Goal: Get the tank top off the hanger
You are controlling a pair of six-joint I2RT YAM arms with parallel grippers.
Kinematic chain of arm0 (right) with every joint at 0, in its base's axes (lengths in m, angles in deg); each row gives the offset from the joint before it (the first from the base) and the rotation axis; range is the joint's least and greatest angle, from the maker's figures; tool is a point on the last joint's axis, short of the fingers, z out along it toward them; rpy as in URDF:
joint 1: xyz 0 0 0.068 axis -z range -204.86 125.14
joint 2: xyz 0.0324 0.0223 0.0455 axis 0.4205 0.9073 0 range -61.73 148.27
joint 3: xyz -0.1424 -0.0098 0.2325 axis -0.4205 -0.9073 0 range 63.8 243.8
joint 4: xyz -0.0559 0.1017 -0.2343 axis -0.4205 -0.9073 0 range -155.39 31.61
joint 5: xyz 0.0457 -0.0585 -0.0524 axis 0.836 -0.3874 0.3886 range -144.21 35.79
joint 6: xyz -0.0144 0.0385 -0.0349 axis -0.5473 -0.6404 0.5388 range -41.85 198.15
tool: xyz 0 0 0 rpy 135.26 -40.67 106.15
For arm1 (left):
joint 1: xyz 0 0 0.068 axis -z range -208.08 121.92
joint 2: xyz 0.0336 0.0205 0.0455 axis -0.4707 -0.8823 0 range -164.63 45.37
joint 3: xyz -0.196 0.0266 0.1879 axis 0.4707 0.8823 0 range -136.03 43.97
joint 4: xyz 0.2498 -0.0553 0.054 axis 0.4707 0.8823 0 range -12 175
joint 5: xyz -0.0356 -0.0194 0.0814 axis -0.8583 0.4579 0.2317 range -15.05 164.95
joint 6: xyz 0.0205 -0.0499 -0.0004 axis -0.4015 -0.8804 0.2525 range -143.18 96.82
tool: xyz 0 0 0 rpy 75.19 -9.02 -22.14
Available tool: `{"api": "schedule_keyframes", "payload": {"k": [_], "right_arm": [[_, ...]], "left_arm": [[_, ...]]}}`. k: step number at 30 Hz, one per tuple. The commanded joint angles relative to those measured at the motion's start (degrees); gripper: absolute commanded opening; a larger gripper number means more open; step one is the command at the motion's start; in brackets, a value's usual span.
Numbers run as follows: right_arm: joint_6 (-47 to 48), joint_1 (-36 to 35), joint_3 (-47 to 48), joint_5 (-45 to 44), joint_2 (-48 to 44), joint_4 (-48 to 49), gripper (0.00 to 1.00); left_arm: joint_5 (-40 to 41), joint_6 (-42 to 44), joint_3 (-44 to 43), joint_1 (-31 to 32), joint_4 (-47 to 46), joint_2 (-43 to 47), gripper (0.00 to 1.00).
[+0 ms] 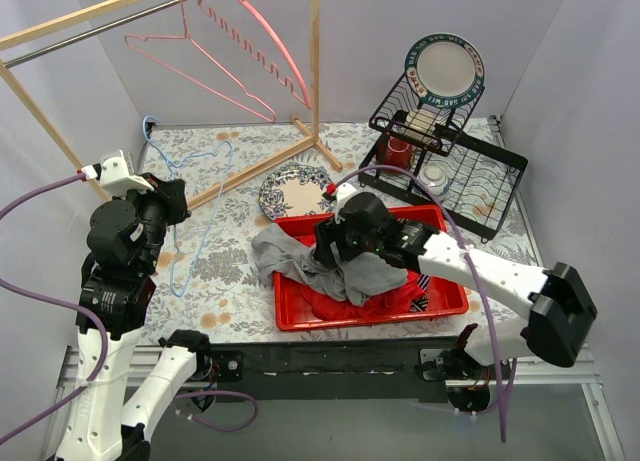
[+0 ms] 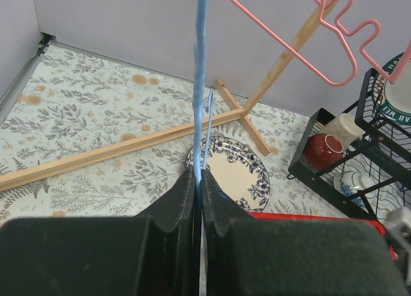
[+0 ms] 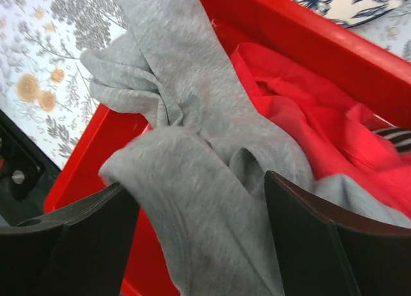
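- Left wrist view: the blue hanger [image 2: 199,84] is clenched by the left gripper [image 2: 198,180] in the middle of the view, likely as an anchor.
- The grey tank top [image 3: 192,116] is heaped in the red tray [image 3: 308,33] by the near edge, off the hanger.
- The right gripper [image 3: 199,200] is spread astride it, released.

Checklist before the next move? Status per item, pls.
1. Left claw shut on the blue hanger: ok.
2. Grey tank top off the hanger: ok. It lies at the red tray, apart from the hanger.
3. Right claw open: ok, jaws spread with cloth between them.
4. Cloth free of the right fingers: cannot tell.
5. Tank top fully inside the tray: not ok, part of it hangs over the left rim.
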Motion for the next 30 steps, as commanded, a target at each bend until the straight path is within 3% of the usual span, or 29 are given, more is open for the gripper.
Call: {"api": "schedule_keyframes", "payload": {"k": [1,6,12,20,26,30], "right_arm": [[2.3,-2.4,2.3,0.7,5.4,7.0,0.84],[9.4,-4.9,2.2,9.8,10.3,14.9,0.87],[17.0,-4.8,5.3,15.1,17.3,15.4,0.88],[19.4,-4.8,7.6,12.7,24.1,18.8,0.82],[21.1,-4.8,3.9,15.3,23.9,24.1,0.63],[20.9,-4.8,3.1,15.3,23.7,25.1,0.37]], "left_arm": [[0.7,0.6,-0.7,0.3,-1.0,0.4,0.0],[0.4,0.7,-0.7,0.3,-0.9,0.2,0.0],[0.0,0.5,-0.6,0.3,-0.8,0.5,0.0],[-0.4,0.2,-0.2,0.3,-1.1,0.4,0.0],[-0.3,0.0,0.9,0.3,-1.7,0.8,0.0],[-0.4,0.0,0.8,0.3,-1.7,0.6,0.0]]}}
